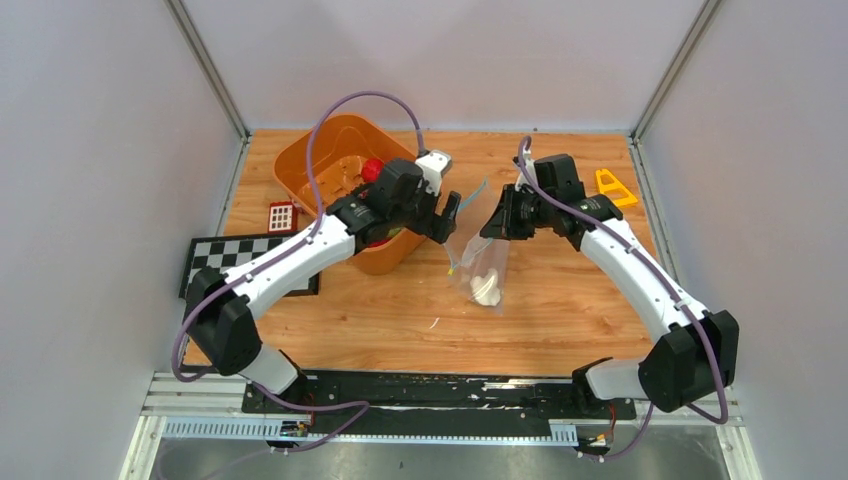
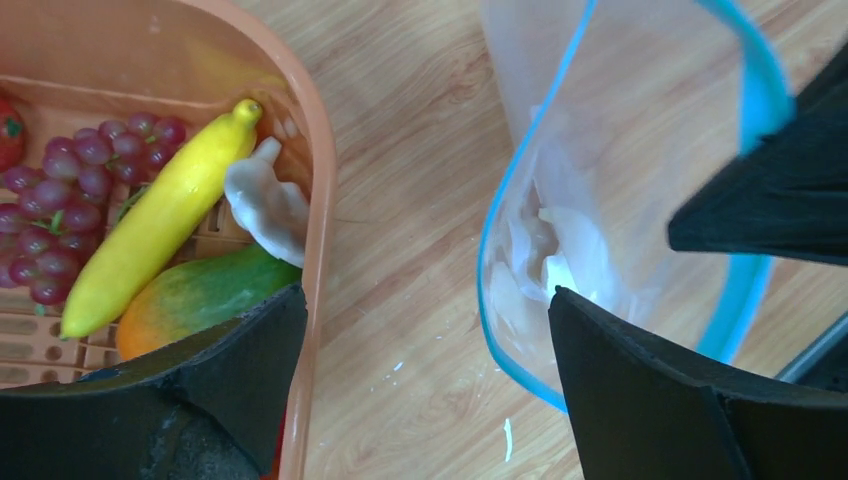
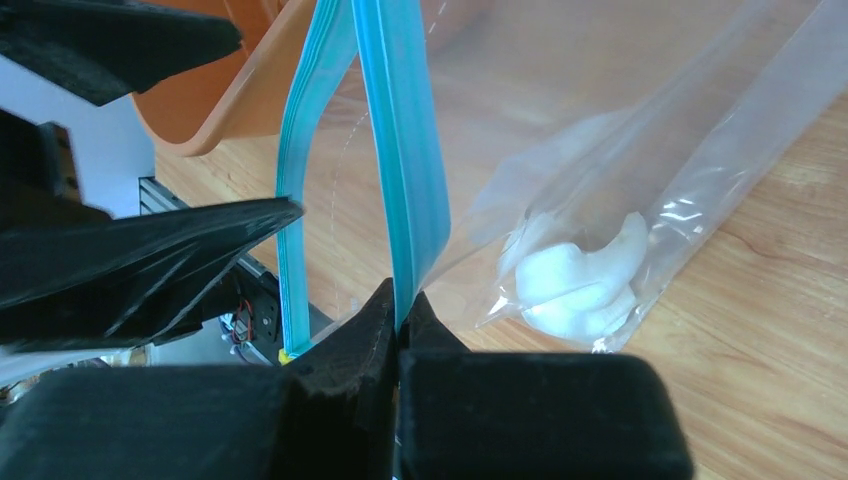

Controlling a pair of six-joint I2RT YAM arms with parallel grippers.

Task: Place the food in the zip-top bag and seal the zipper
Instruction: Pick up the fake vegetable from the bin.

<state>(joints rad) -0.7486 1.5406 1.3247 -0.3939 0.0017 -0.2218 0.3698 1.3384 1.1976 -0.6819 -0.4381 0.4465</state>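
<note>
Right pincer (image 3: pixel 400 305) is pressed together on one lip of the teal zipper (image 3: pixel 405 150) and holds the mouth of the clear zip-top bag (image 1: pixel 478 262) up from the table (image 1: pixel 560 310). Left pincer (image 2: pixel 425 310) has its jaws apart and empty, between the orange basket (image 2: pixel 320 230) and the bag's mouth.

I judge that the filling step is in hand and only begun. One white garlic-like piece (image 3: pixel 580 280) lies at the bottom of the bag. The yellow banana (image 2: pixel 160 230), a green-orange fruit (image 2: pixel 200 295), purple grapes (image 2: pixel 70 210) and a second white piece (image 2: pixel 265 205) lie in the basket.

Next, the left pincer should probably reach into the basket, close on the second white piece and carry it over the open mouth. Sealing comes later.

The table is of light wood. A checkered mat (image 1: pixel 215 255) lies at its left edge, and plain grey walls (image 1: pixel 100 150) stand around.
</note>
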